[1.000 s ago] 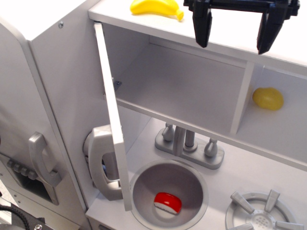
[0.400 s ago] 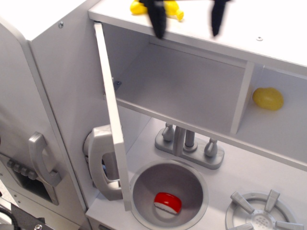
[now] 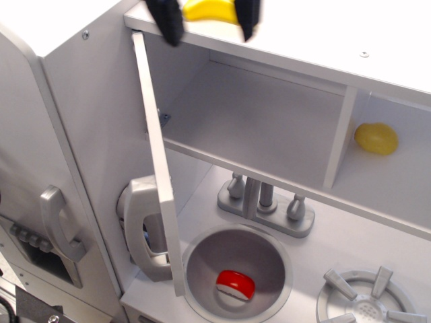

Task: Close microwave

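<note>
The microwave (image 3: pixel 269 128) is a light grey wooden compartment, empty inside. Its flat door (image 3: pixel 158 175) stands wide open, swung out to the left, seen edge-on, with its long silver handle (image 3: pixel 138 229) on the outer face. My gripper (image 3: pixel 207 27) is at the top of the frame, above the compartment's left end and right of the door's top edge. Its two black fingers (image 3: pixel 167 23) are blurred and spread apart, open and empty, straddling a yellow banana (image 3: pixel 210 9) on the cabinet top.
A yellow lemon (image 3: pixel 376 138) sits in the narrow cubby to the right. Below are a faucet (image 3: pixel 264 202), a round sink (image 3: pixel 236 269) holding a red item (image 3: pixel 236 284), and a burner (image 3: pixel 367 303). A grey panel with curved handle (image 3: pixel 57 225) is at left.
My gripper has moved left along the cabinet top, from above the compartment's right end to above its left end near the door's top. The door has not moved.
</note>
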Action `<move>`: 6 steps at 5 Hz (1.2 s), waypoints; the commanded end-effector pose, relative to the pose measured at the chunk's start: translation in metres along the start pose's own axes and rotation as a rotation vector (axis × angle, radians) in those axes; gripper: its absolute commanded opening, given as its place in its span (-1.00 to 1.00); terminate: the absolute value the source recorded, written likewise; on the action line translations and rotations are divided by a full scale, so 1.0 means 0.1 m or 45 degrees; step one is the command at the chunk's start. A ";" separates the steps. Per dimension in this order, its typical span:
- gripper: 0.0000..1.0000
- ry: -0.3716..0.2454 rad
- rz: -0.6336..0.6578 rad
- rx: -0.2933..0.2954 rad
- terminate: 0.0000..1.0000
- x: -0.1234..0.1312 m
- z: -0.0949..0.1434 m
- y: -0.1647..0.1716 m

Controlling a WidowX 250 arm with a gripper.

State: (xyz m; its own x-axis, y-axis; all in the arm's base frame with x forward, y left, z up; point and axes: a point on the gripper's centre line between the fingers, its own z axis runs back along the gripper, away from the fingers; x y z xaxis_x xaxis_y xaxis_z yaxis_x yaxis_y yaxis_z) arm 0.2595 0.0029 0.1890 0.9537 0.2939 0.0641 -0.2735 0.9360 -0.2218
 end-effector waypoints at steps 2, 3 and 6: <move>1.00 -0.101 -0.029 0.105 -1.00 -0.29 -0.05 0.44; 1.00 -0.076 -0.006 0.142 -1.00 -0.34 -0.13 0.48; 1.00 -0.079 0.062 0.170 -1.00 -0.32 -0.54 0.31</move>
State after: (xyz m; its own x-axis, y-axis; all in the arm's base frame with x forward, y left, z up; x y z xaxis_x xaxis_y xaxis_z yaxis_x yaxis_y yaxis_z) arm 0.2265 0.0103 0.1213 0.9337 0.3448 0.0968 -0.3365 0.9371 -0.0922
